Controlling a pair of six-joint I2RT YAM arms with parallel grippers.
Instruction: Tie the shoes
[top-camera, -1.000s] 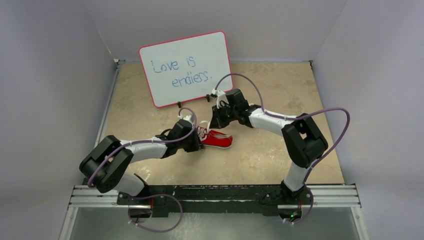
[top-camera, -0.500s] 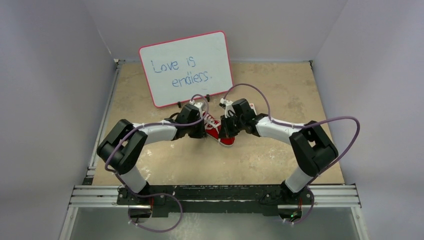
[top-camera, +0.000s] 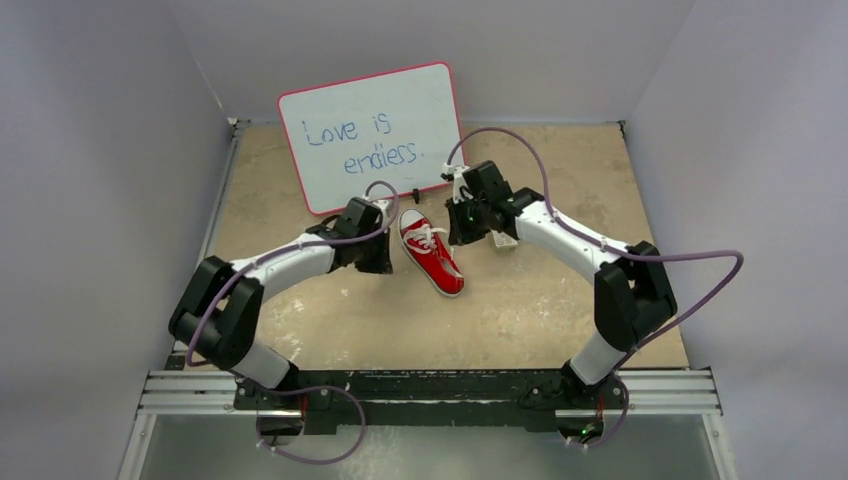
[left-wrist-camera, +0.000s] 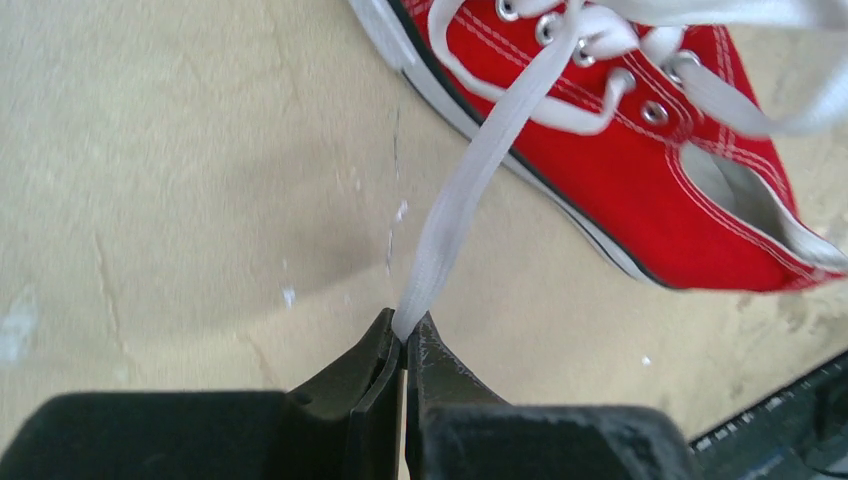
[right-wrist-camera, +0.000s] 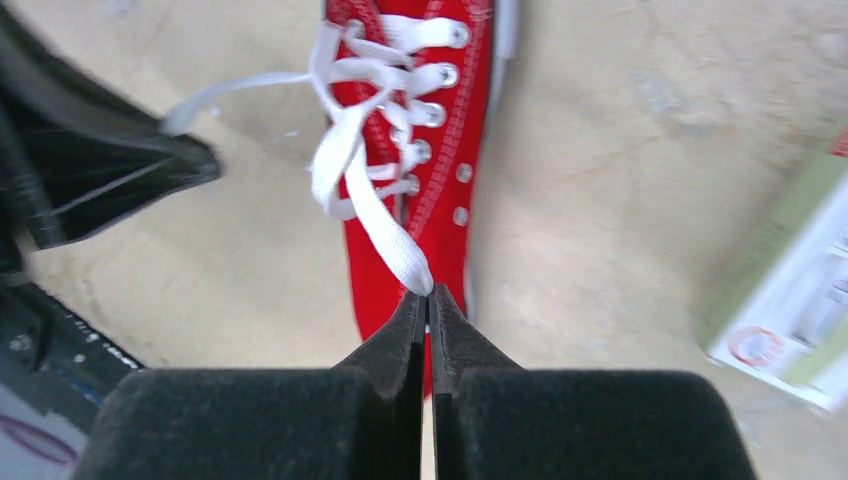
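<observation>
A beige, scuffed tabletop (top-camera: 520, 310) fills the booth. At its back stands a white dry-erase board with a red frame (top-camera: 372, 135), scrawled on in blue marker. Two white-and-black arms reach in from either side toward the middle. Between them, just in front of the board, the small red canvas sneaker (top-camera: 432, 253) lies slantwise on its sole. Off to its right, apart from it, sits a small white and green box (right-wrist-camera: 785, 300). The left gripper (left-wrist-camera: 405, 335) has its fingers pinched together on one white lace end (left-wrist-camera: 465, 195), which runs straight up to the eyelets. The right gripper (right-wrist-camera: 428, 300) is clamped the same way on the other lace end (right-wrist-camera: 380, 230).
</observation>
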